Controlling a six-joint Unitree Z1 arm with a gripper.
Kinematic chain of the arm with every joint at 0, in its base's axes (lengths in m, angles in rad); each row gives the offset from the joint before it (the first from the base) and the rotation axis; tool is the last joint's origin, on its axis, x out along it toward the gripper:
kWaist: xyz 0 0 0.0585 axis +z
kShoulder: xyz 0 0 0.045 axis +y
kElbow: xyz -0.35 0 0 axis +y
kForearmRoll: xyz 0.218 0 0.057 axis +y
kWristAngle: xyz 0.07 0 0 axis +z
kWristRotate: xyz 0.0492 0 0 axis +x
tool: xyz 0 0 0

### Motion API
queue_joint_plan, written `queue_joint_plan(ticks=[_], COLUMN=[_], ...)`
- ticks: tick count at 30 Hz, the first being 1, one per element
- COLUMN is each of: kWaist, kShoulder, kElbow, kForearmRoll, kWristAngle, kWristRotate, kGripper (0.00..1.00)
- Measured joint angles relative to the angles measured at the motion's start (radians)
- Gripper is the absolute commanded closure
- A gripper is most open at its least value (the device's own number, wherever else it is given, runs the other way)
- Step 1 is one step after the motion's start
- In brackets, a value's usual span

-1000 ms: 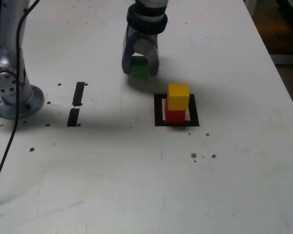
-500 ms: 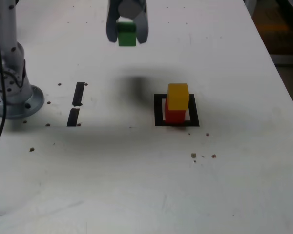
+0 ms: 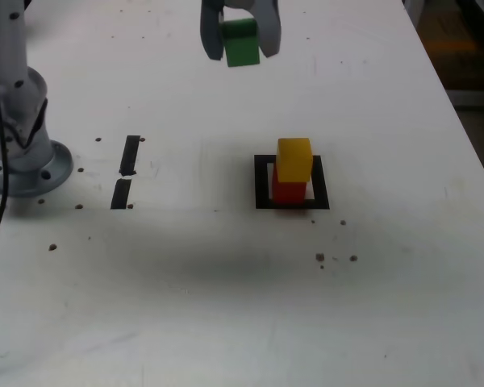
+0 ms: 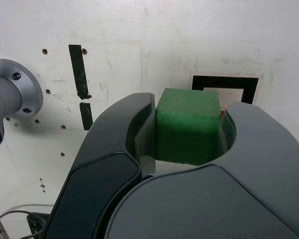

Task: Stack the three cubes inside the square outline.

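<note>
Above table [image 3: 387, 306] | claw [image 3: 241, 36] gripping green cube [image 3: 242, 43] | yellow cube [image 3: 294, 159] atop red cube [image 3: 288, 192]

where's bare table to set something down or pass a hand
Broad bare table lies in front of the square outline, and between it and the tape strips. The outline is taken by the yellow cube on the red cube.

White table [image 3: 226, 306], taped marks
Black tape square outline [image 3: 263, 181] centre frame holds red cube [image 3: 288, 192]; two short black tape strips [image 3: 126, 171] centre-left.
</note>
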Motion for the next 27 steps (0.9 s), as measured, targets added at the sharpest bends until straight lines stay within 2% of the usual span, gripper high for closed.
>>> queue_joint_plan(ticks=[5, 17, 27], kWaist=[-0.049, -0.162, -0.195], kShoulder=[0.019, 0.14, 0.222], kElbow=[-0.022, -0.174, -0.18], kForearmRoll=[0.012, 0.017, 0.017], kWristAngle=[-0.023, -0.071, -0.121], kWristRotate=[-0.055, -0.13, -0.167], kGripper=[0.84, 0.84, 0.84])
